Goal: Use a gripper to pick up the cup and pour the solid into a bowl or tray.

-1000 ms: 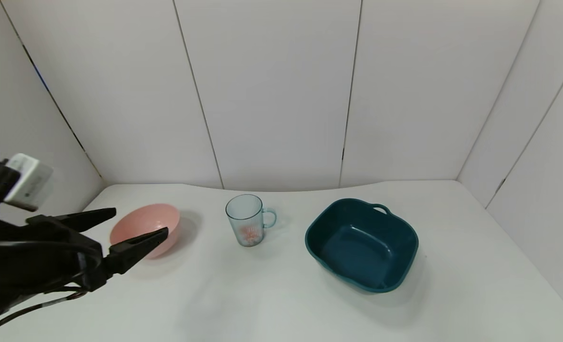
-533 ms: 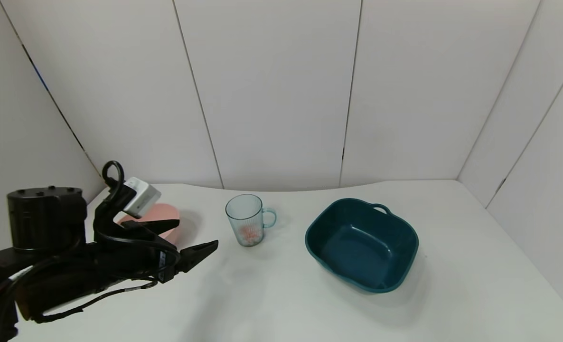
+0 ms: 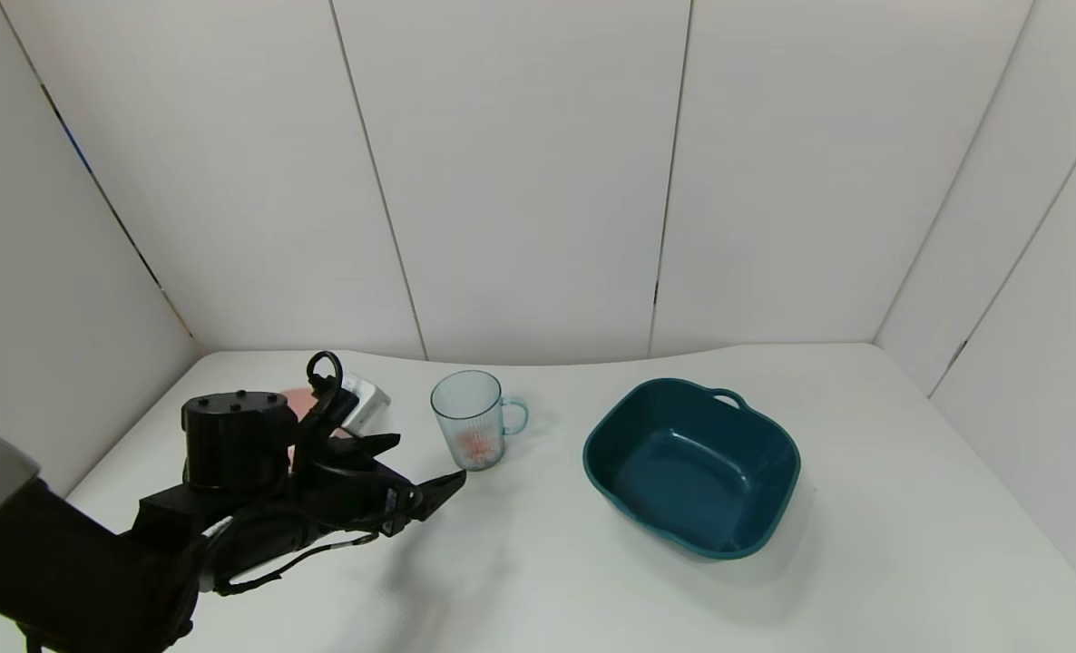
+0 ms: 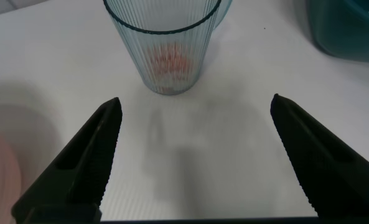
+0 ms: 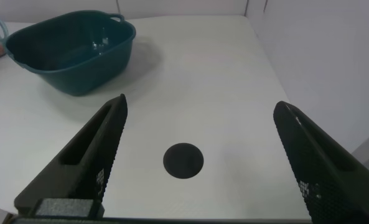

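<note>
Left hand (image 4: 193, 146) spread before cup (image 4: 163, 43); head view shows bowl (image 3: 300, 400), perhaps half-hidden.

Ahead of my left end effector (image 4: 193, 155): my fingers stand spread wide, bare worktop (image 3: 538, 580) between them, and nothing lies between the tips and the cup (image 3: 471, 420) at 12 o'clock.
Cup: upright, apart from my fingertips; its mouth is unobstructed from above.
Handle side: the loop handle (image 3: 514, 416) points to 3 o'clock, away from me.
At 9 o'clock: the pink bowl (image 3: 300, 401) sits mostly hidden behind my own wrist and cables, which block the straight way to it.
At 3 o'clock: the teal basin (image 3: 692, 465) stands well apart from the cup, open worktop between.
Right end effector (image 5: 196, 162): fingers apart over bare worktop with a dark round spot (image 5: 183, 160); basin ahead.
</note>
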`<state>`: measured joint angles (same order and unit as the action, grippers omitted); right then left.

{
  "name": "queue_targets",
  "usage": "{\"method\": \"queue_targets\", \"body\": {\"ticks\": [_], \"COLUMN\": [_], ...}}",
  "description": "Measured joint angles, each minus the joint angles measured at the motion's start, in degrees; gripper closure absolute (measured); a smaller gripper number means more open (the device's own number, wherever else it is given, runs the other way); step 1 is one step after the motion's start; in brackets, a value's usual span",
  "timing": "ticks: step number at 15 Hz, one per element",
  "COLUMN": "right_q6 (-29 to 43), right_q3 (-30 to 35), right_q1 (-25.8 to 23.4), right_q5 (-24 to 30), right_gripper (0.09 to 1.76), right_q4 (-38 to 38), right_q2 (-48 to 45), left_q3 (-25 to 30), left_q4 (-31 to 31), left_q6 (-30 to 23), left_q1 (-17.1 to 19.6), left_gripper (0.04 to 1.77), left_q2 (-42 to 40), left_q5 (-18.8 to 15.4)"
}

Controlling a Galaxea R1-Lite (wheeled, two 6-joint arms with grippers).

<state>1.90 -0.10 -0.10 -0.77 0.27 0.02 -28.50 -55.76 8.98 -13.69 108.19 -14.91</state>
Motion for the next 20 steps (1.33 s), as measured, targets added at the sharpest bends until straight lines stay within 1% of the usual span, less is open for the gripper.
{"method": "queue_targets", "body": {"ticks": [5,7,9,10,12,14,15,20], "right_q6": [0.00,0.00,0.00,0.02,0.02,-0.04,-0.04,-0.15], "right_q3": [0.00,0.00,0.00,0.00,0.00,0.00,0.00,-0.09], "right_q1": [0.02,0.00,0.00,0.00,0.00,0.00,0.00,0.00], "right_q5": [-0.02,0.00,-0.02,-0.02,-0.02,0.00,-0.05,0.00], "right_gripper": [0.14,0.14,0.14,0.14,0.14,0.14,0.14,0.14], "right_q4": [-0.02,0.00,0.00,0.02,0.06,0.09,0.15,0.30], "right_q2": [0.00,0.00,0.00,0.00,0.00,0.00,0.00,0.00], "left_q3": [2.40,3.07,3.21,2.82,1.46,-0.55,-1.49,-4.73], "left_q4": [-17.31,-23.19,-27.94,-29.35,-29.62,-29.35,-29.14,-28.64], "left_q6": [-0.50,-0.67,-0.94,-1.38,-2.66,-4.02,-4.83,-5.38], "left_q1": [-0.52,-0.48,-0.45,-0.45,-0.45,-0.45,-0.45,-0.94], "left_gripper": [0.09,0.09,0.09,0.09,0.09,0.09,0.09,0.09], "left_q2": [9.91,13.47,16.73,18.19,20.48,22.10,22.74,24.49], "left_q5": [0.30,0.41,1.66,1.94,2.62,4.91,5.32,5.73]}}
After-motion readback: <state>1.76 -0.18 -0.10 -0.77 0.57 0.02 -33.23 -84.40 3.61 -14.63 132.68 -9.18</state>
